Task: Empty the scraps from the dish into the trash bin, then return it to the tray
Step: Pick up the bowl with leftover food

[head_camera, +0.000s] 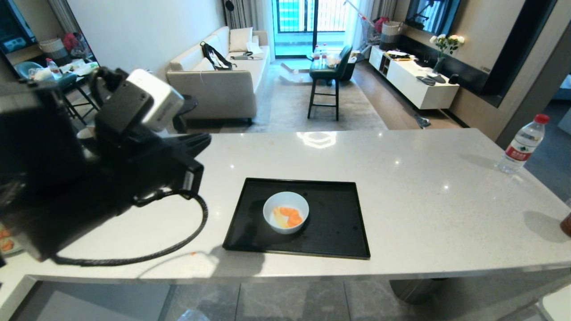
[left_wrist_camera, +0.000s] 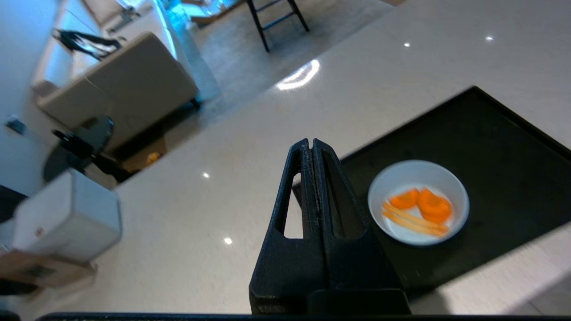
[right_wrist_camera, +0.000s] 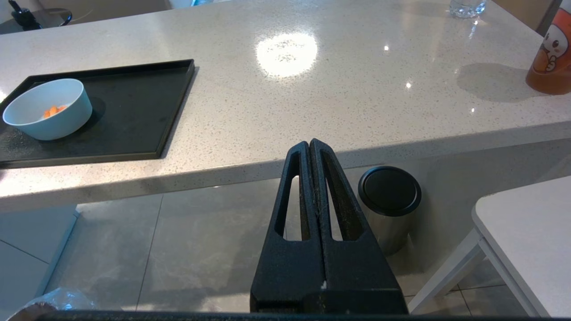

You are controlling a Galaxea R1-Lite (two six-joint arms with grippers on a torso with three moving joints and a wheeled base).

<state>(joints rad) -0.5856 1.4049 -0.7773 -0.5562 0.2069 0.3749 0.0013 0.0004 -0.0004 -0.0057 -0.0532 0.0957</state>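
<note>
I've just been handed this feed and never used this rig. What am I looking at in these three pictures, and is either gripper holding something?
It is a two-armed robot. The wide picture is from its head; the other two look along each wrist. On the counter lies the tray with the dish of scraps. A water bottle stands far right. The left gripper hangs above the counter beside the tray, shut and empty. The right gripper is parked above counter height, shut and empty, with a steel cylinder on the floor below.
</note>
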